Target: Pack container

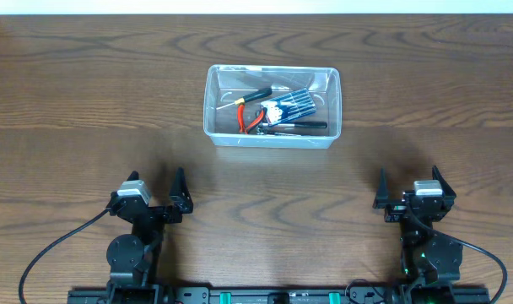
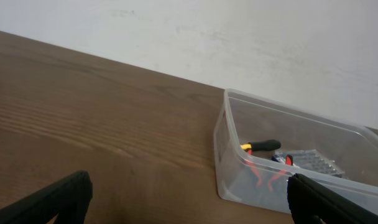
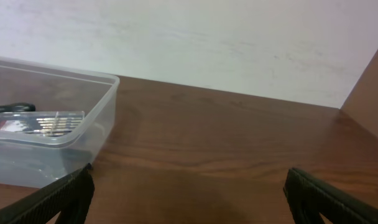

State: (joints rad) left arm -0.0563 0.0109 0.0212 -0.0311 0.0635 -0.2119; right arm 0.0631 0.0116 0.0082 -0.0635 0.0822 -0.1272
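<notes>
Container [image 1: 273, 141] is sitting mid-table [image 1: 88, 101], w/ red pliers [image 1: 249, 119] & other tools lying inside. Left gripper [image 2: 189, 186] & right gripper [image 3: 188, 184] are both gaping wide, gripping nothing, well apart from it.

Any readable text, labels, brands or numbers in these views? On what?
No text reads in any view.
The blue-and-white pack in the container: any print is too small and blurred to read.
Tools, table, wall and arms: no visible markings.
</notes>
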